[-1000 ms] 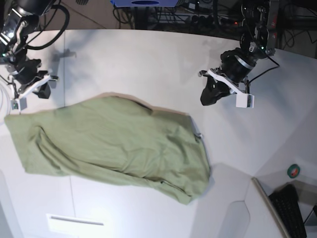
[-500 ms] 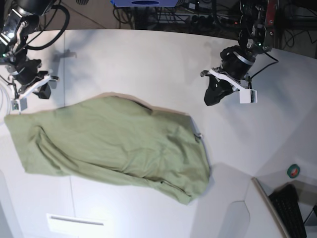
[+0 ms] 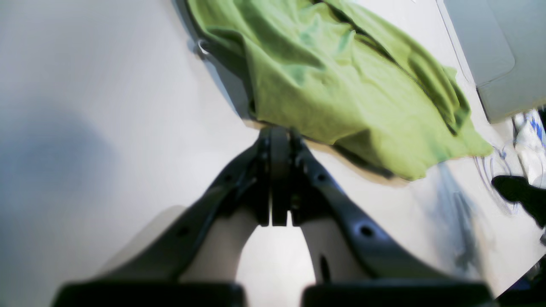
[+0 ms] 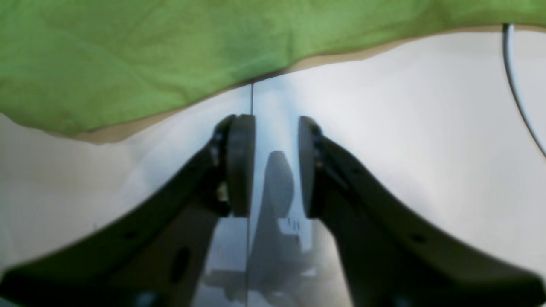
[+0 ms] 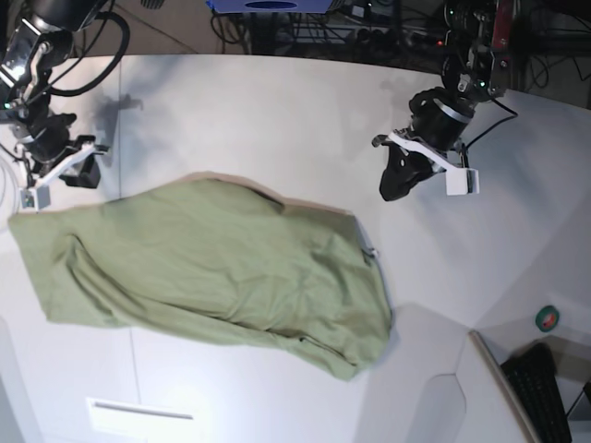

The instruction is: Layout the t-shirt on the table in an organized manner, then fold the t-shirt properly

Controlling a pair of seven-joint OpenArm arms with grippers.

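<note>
T-shirt, olive green, lying on the white worktop as a rumpled, slanted mass, its long axis running from the base view's left edge down toward the lower centre. Folds and overlapping layers cross its surface; no sleeve or collar outline is laid out plainly, and a small pale tag shows at its right-hand edge. Judged from this lie, the layout step is unfinished: the garment has neither been spread flat nor squared up, and no fold has been made, so nearly the whole task is left.

Right hand, at the base view's left, poised just beside the shirt's near hem without touching it; in the right wrist view its two pads stand parted by a narrow gap, with only bare worktop and the thin dark seam line between them, so it holds nothing. A grey cable curves along that view's right margin.

Left hand, at the base view's right, well apart from the cloth in the base view; in the left wrist view its fingers are pressed together with nothing between them, pointing toward the shirt's nearest edge.

A roll of green tape and a black keyboard lie at the lower right, away from the work.
</note>
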